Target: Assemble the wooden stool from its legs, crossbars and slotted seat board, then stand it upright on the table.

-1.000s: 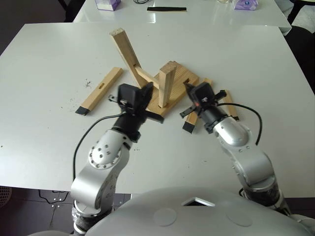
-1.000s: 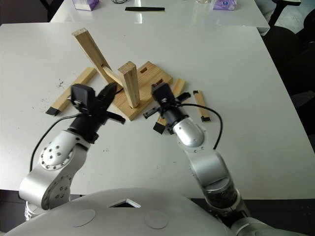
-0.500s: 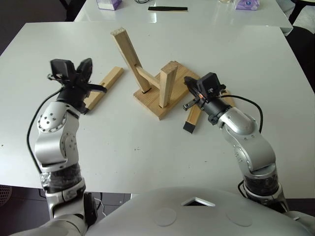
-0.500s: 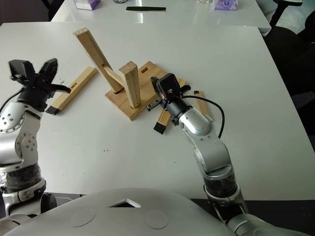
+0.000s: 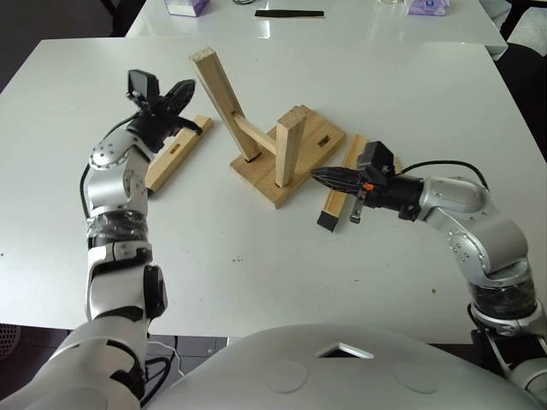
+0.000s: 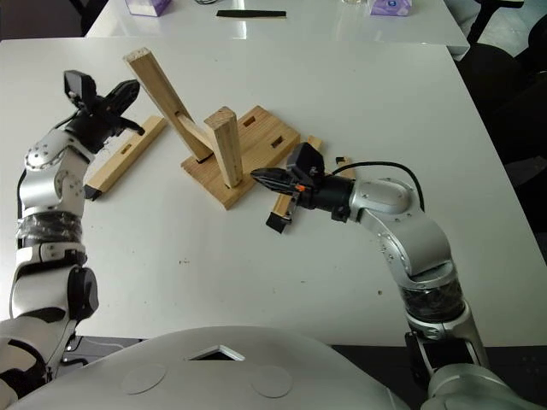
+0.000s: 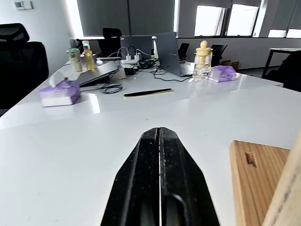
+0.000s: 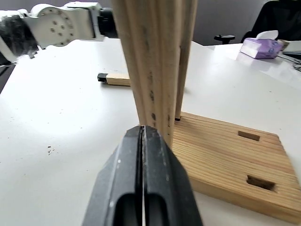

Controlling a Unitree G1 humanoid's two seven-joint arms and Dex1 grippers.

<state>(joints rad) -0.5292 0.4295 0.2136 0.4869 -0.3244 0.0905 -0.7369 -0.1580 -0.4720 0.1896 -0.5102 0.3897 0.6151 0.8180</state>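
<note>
On the white surface [image 5: 410,94], the slotted seat board [image 5: 318,141] lies flat with two legs [image 5: 289,149] standing in it, joined by a crossbar [image 5: 256,132]. Two slots sit unfilled. One loose leg [image 5: 175,154] lies near the left gripper [image 5: 181,90], another loose piece [image 5: 340,190] just beside the right gripper [image 5: 326,178]. Both grippers are pressed together, holding nothing. Roughly half the assembly is left, then standing it upright.

Bright, even light; soft short shadows on the table [image 5: 256,256]; glare patches on its gloss; windows [image 7: 209,20] glowing behind.
</note>
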